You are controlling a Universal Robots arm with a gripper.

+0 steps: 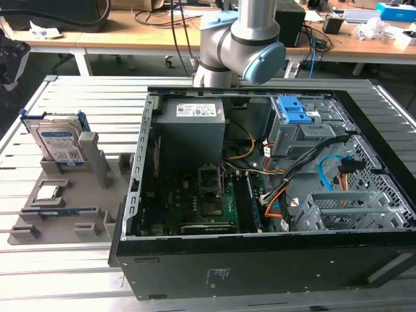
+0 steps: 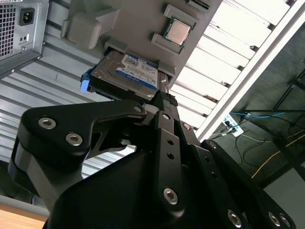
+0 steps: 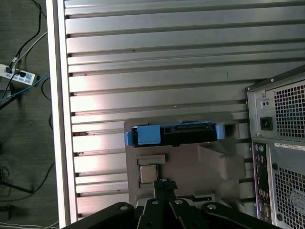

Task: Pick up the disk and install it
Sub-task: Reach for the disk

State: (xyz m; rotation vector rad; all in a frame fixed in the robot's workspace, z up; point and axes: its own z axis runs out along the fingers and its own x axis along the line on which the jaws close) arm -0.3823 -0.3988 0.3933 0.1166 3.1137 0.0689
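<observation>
- Disk [image 1: 57,140]: a flat silver hard drive with a white-and-blue label, clipped in a bright blue plastic frame. It stands on edge, leaning slightly, in a slot of the grey moulded fixture tray [image 1: 78,195].
- The slot is at the tray's far corner on the exterior view's left. The tray lies on the slatted aluminium worktop [image 1: 84,97], near its edge on the exterior view's left.
- The black open-sided computer case [image 1: 260,260] sits just beside the tray on the exterior view's right. The disk is outside the case, not installed.
- A small square silver processor chip [image 1: 49,192] lies flat in a recess of the tray, nearer the tray's middle than the disk.
- The grey robot arm with blue joint caps [image 1: 237,39] stands at the worktop's far edge, behind the case.
- Black linkage gripper [image 3: 164,183]: the fingers look drawn together with nothing between them.
- In the first wrist view the gripper's tip is apart from the disk [image 3: 174,134], with the chip [image 3: 148,174] close beside it.
- In the second wrist view the gripper [image 2: 164,98] points toward the disk's label side [image 2: 128,71]. Contact cannot be judged there.
</observation>
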